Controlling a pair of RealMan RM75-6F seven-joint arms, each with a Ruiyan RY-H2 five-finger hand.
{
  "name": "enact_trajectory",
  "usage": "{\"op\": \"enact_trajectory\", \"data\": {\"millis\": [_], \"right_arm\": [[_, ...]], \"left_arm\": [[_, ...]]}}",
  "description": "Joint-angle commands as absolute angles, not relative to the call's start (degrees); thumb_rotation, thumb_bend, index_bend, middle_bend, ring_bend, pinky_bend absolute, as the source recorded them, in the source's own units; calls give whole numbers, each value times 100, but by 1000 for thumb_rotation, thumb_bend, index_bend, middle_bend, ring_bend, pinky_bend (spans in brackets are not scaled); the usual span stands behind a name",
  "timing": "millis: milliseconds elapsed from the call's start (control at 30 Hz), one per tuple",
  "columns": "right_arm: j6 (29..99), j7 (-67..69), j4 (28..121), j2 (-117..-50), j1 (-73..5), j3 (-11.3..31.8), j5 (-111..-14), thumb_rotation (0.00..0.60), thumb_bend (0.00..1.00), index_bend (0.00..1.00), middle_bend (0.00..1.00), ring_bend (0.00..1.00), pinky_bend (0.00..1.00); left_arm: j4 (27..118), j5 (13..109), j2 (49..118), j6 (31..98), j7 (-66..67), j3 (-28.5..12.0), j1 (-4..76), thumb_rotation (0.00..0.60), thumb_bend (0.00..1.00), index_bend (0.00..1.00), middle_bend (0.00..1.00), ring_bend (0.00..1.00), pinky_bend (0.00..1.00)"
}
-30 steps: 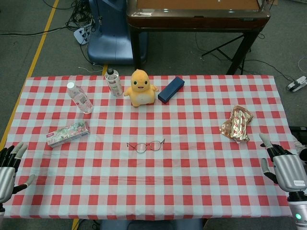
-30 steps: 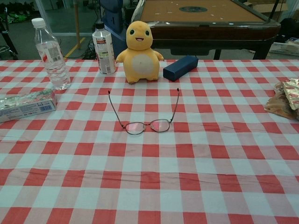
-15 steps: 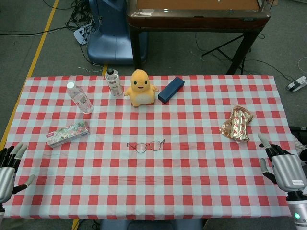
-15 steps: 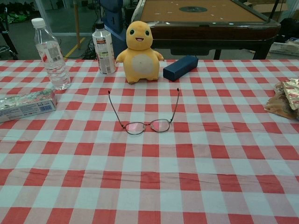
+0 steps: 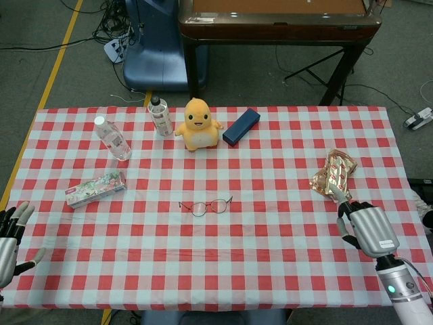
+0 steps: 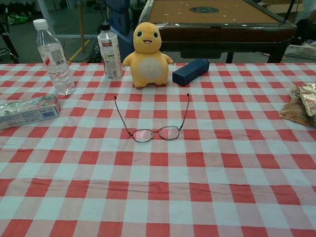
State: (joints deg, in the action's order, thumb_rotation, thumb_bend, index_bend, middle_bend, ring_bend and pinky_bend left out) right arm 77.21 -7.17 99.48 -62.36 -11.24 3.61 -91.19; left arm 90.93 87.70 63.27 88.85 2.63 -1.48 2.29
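Observation:
My right hand (image 5: 367, 228) hovers over the table's right side, empty with fingers apart, just below a gold foil snack bag (image 5: 333, 175) (image 6: 301, 104). My left hand (image 5: 9, 238) stays off the table's left edge, fingers spread and holding nothing; the toothpaste box (image 5: 95, 189) (image 6: 27, 111) is nearest to it. A pair of thin-framed glasses (image 5: 206, 205) (image 6: 154, 129) lies unfolded at the table's middle. Neither hand shows in the chest view.
At the back stand a clear water bottle (image 5: 112, 138) (image 6: 53, 56), a labelled bottle (image 5: 160, 116) (image 6: 109, 50), a yellow plush toy (image 5: 197, 124) (image 6: 148, 48) and a dark blue case (image 5: 241, 126) (image 6: 190, 71). A red-checked cloth (image 5: 270, 230) covers the table. A wooden table (image 5: 277, 17) stands behind.
My right hand has moved left from the table's right edge onto the cloth, closer to the foil bag. The left hand has barely moved. The objects have not moved.

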Motion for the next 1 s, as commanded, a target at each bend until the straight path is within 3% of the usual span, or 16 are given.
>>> {"op": "enact_trajectory", "data": {"millis": [33, 200, 333, 567, 1000], "right_arm": [[7407, -794, 9930, -6470, -1411, 466, -9108, 600, 667, 0, 677, 703, 706], [6865, -866, 9981, -6744, -1803, 537, -8968, 600, 871, 0, 904, 922, 912], [6421, -996, 10025, -6946, -2098, 561, -8809, 600, 991, 0, 989, 998, 998], [5788, -1446, 10046, -7349, -2578, 667, -8372, 600, 1000, 0, 1000, 1000, 1000], [5326, -1881, 9957, -7914, -3145, 772, -7824, 600, 1000, 0, 1000, 1000, 1000]], "left_arm": [[9089, 8767, 6324, 8889, 254, -145, 221, 600, 260, 0, 0, 19, 0], [9084, 8758, 6305, 8918, 237, -154, 203, 600, 260, 0, 0, 19, 0], [9080, 8738, 6289, 8922, 234, -158, 190, 600, 260, 0, 0, 19, 0], [9059, 8706, 6277, 8913, 224, -158, 173, 600, 260, 0, 0, 19, 0], [8919, 8625, 6299, 8889, 129, -152, 125, 600, 260, 0, 0, 20, 0]]}}
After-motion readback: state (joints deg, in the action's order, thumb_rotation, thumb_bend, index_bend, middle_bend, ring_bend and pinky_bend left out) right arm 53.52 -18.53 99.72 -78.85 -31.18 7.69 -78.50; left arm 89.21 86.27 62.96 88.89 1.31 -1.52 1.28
